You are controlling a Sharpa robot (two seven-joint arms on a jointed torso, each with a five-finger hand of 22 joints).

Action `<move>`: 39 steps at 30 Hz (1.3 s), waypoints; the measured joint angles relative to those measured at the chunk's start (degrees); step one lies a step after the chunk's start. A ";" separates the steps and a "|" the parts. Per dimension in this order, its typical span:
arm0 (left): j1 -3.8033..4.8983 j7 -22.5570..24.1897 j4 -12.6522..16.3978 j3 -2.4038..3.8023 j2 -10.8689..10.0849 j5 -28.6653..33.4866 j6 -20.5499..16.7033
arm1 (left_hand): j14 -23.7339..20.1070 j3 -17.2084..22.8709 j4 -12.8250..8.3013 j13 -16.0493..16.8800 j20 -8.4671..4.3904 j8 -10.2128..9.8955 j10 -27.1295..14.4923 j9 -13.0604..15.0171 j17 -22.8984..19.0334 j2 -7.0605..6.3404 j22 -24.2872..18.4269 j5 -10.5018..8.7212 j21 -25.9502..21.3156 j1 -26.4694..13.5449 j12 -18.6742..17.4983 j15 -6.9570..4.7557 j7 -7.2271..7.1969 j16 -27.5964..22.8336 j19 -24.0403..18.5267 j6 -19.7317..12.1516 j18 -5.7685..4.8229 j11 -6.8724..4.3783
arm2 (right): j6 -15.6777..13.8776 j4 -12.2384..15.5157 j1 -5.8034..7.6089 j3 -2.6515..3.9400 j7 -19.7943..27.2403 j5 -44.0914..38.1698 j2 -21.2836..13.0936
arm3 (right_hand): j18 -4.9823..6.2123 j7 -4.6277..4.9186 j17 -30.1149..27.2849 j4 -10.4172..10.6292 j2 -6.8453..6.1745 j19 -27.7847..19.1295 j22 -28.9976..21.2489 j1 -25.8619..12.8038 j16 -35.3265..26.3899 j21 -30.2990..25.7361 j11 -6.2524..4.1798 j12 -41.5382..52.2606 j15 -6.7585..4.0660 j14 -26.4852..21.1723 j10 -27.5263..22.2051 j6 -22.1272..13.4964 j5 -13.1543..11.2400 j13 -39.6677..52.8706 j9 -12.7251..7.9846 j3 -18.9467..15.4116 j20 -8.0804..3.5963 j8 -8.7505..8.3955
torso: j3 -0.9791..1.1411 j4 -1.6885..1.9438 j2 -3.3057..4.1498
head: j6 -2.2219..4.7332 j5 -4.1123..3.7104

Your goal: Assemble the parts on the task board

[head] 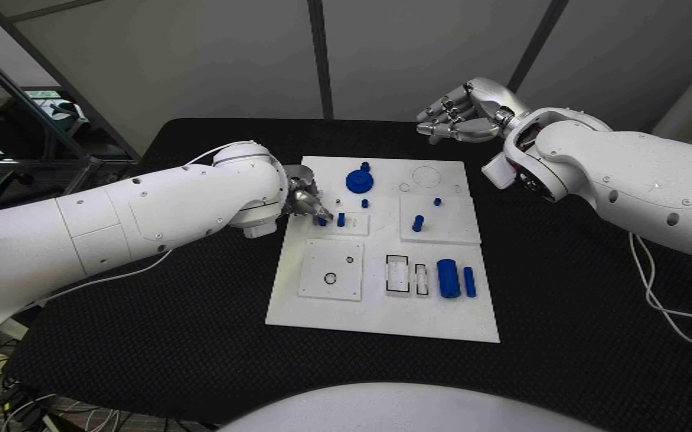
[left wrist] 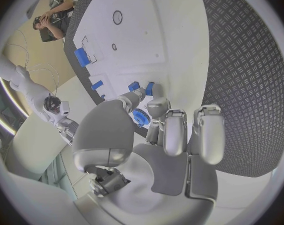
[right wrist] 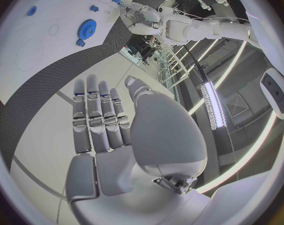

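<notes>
Head view: left hand [head: 306,201] at the task board [head: 384,322] left edge, opening near a small blue part [head: 320,220]. Right hand [head: 462,117] hovers behind, extended, empty. Risk: a tilted part could jam or slip from the fingertips.

white task board [head: 433,317], blue parts [head: 449,279], black table [head: 188,322], silver fingers [left wrist: 175,132]

White rounded arm shells, small dark screws (left arm [head: 144,217]) — silver hands, thin white cables
</notes>
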 measured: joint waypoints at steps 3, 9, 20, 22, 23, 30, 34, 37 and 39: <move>-0.01 -0.12 -0.21 -0.02 0.10 0.03 0.28 | 0.00 -1.84 0.60 0.09 -0.22 0.00 0.00 0.00 0.00 0.24 0.00 0.00 0.22 -0.21 0.23 0.00 -0.19 0.00 0.20 0.19 0.00 -0.01 | 0.00 0.00 0.00 0.00 0.00 0.00 0.00 | 0.00 0.00 0.00 0.00 0.00 0.00 0.00 0.00 0.00 0.00 0.00 0.00 0.00 0.00 0.00 0.00 0.00 0.00 0.00 0.00 0.00 0.00 | 0.00 0.00 -0.01 | -0.02 -0.04; -0.02 -0.26 -0.60 -0.04 0.31 0.06 0.64 | 0.00 -3.61 1.23 0.25 -0.22 0.22 0.00 0.00 0.00 0.48 0.00 0.00 0.45 -0.44 0.23 0.00 -0.20 0.00 0.20 0.20 0.00 -0.01 | 0.00 -0.01 0.00 0.00 0.00 0.00 0.00 | 0.00 0.00 0.00 0.00 0.00 0.00 0.01 0.00 0.00 0.00 0.00 0.00 0.00 0.00 0.00 0.00 0.00 0.00 0.00 0.00 0.00 0.00 | 0.01 0.00 -0.03 | -0.03 -0.09; -0.02 -0.33 -1.52 -0.04 0.40 0.42 0.53 | 0.00 -7.89 3.12 -0.40 -0.22 0.47 0.00 0.00 0.00 0.97 0.00 0.00 0.45 -1.61 0.23 0.00 -0.18 0.00 0.20 0.22 0.00 -0.01 | 0.01 -0.06 0.00 0.00 0.00 0.00 0.01 | 0.00 0.00 -0.06 0.00 -0.01 0.00 0.01 0.00 0.00 0.00 0.00 0.00 0.00 0.00 0.00 0.00 0.00 0.00 0.00 0.00 0.00 0.00 | 0.01 0.00 -0.04 | 0.06 -0.25; -0.03 -0.33 -1.58 -0.05 0.35 0.47 0.45 | 0.00 -9.31 3.75 -0.40 -0.22 0.47 0.00 -0.03 0.00 0.55 0.00 0.00 0.45 -2.01 0.23 0.01 0.00 0.00 0.20 0.40 0.00 0.00 | 0.02 -0.06 0.00 0.00 0.01 0.00 0.00 | 0.00 0.00 -0.06 0.00 0.00 0.00 -0.04 0.01 0.00 0.00 0.00 0.00 0.00 0.00 0.00 0.00 0.00 0.00 0.00 0.00 0.00 0.00 | 0.00 0.00 -0.03 | 0.06 -0.25; -0.03 -0.33 -1.59 -0.05 0.30 0.50 0.37 | 0.00 -10.02 4.00 -0.40 -0.22 0.46 -0.01 -0.05 0.00 0.50 0.00 0.00 0.45 -2.06 0.23 0.00 0.00 0.00 0.20 0.40 0.00 0.00 | 0.03 -0.06 0.00 0.00 0.01 0.00 -0.01 | 0.00 0.00 -0.06 0.00 -0.01 0.00 -0.05 0.00 0.00 0.00 0.00 0.00 0.00 0.00 0.00 0.00 0.00 0.00 0.00 0.00 0.00 0.00 | 0.00 0.00 -0.03 | 0.09 -0.25; -0.05 -0.28 -1.45 -0.05 0.02 0.58 -0.46 | 0.00 -13.72 5.62 -0.39 -0.21 0.68 -0.01 -0.10 0.00 0.69 0.00 0.00 0.45 -2.33 0.23 0.01 0.00 0.00 0.20 0.40 0.00 0.00 | 0.07 -0.07 -0.01 -0.01 0.00 0.00 -0.03 | 0.00 0.00 -0.05 0.00 -0.01 0.00 -0.04 0.01 0.00 0.00 0.00 0.00 0.00 0.00 0.00 0.00 0.00 0.00 0.00 0.00 0.00 0.00 | -0.03 0.00 -0.01 | 0.12 -0.25; -0.06 -0.16 -1.27 -0.02 -0.12 0.62 -1.34 | 0.00 -16.16 6.80 -0.39 -0.21 0.88 -0.01 -0.12 0.00 1.03 0.00 0.00 0.45 -2.67 0.23 0.01 0.01 0.00 0.20 0.40 0.00 0.00 | 0.10 -0.09 -0.01 -0.01 0.00 0.00 -0.03 | 0.00 0.00 -0.05 0.00 -0.01 0.00 -0.04 0.00 0.00 0.00 0.00 0.00 0.00 0.00 0.00 0.00 0.00 0.00 0.00 0.00 0.00 0.00 | -0.04 0.00 -0.01 | 0.12 -0.29; -0.07 0.06 -1.11 0.10 -0.33 0.71 -2.24 | 0.00 -17.51 7.57 -0.74 -0.21 0.88 -0.01 -0.19 0.00 1.06 0.00 0.00 0.45 -2.70 0.21 0.01 0.01 0.00 0.20 0.40 0.00 0.00 | 0.11 -0.10 -0.02 -0.01 0.00 0.00 -0.03 | 0.00 0.00 -0.05 0.00 -0.01 0.00 -0.04 0.01 0.00 0.00 0.00 0.00 0.00 0.00 0.00 0.00 0.00 0.00 0.00 0.00 0.00 0.00 | -0.04 0.00 -0.01 | 0.14 -0.33; -0.07 0.43 -1.11 0.25 -0.58 1.11 -3.26 | 0.00 -18.63 8.13 -2.44 -0.21 0.88 -0.95 -0.28 0.00 1.63 0.00 0.00 -0.71 -2.13 -1.29 0.01 0.08 0.00 0.20 0.02 0.00 0.09 | 0.11 -0.10 -0.03 -0.01 0.00 0.00 -0.05 | 0.00 0.00 -0.05 0.00 -0.01 0.00 -0.04 0.01 0.00 0.00 0.00 0.00 0.00 0.00 0.00 0.00 0.00 0.00 0.00 0.00 0.00 0.00 | -0.03 0.00 -0.02 | 0.23 -0.35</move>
